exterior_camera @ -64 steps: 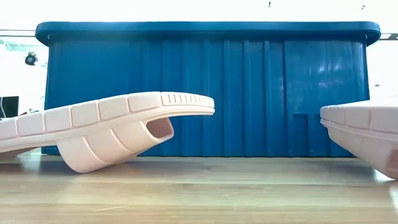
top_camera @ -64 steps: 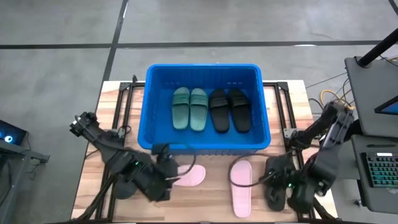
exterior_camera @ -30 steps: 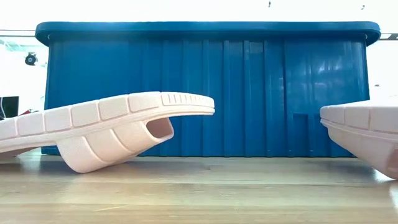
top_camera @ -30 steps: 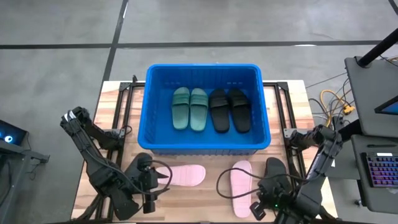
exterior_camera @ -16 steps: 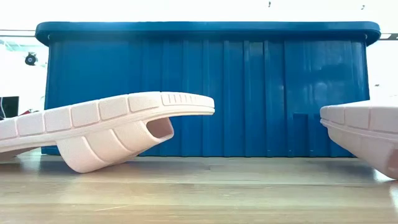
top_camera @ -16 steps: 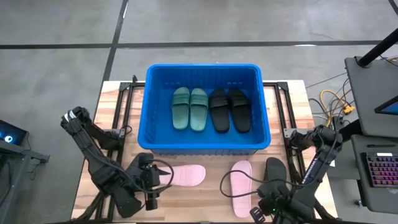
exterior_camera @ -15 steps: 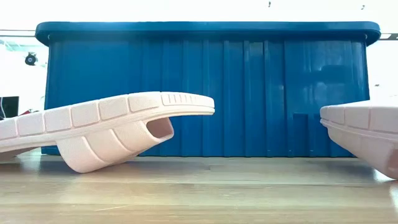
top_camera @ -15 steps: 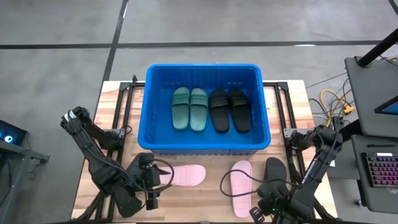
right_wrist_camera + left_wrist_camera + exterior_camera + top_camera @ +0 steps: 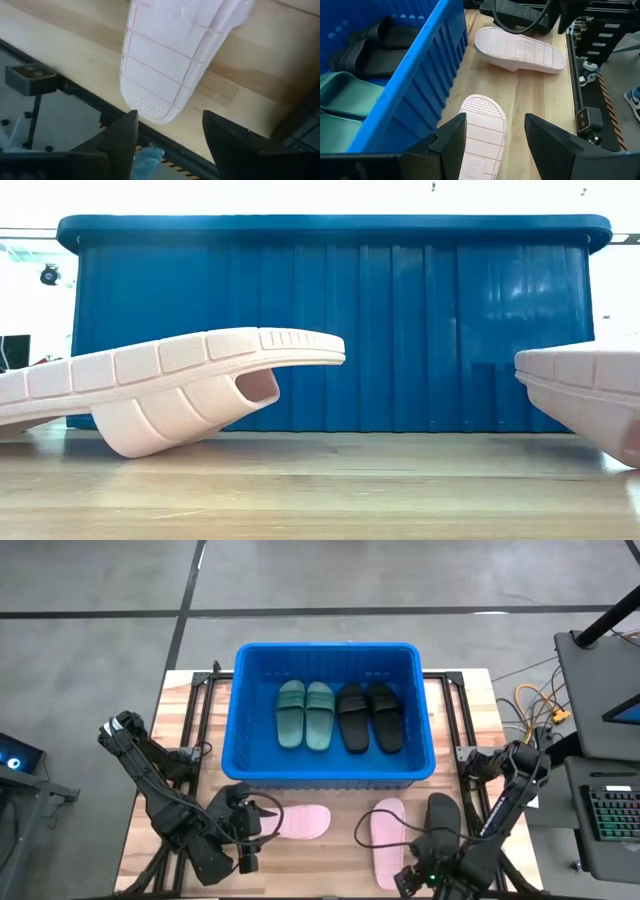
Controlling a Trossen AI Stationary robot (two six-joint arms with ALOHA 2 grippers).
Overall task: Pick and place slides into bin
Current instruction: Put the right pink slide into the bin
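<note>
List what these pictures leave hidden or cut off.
- Bin contents: in the low view its near wall hides the green slides and black slides.
- Right pink slide: cut off by the low view's edge.
- Charcoal slide: partly covered by the right arm in the high view.
- Left pink slide: near end cut off by the left wrist view's bottom edge.
</note>
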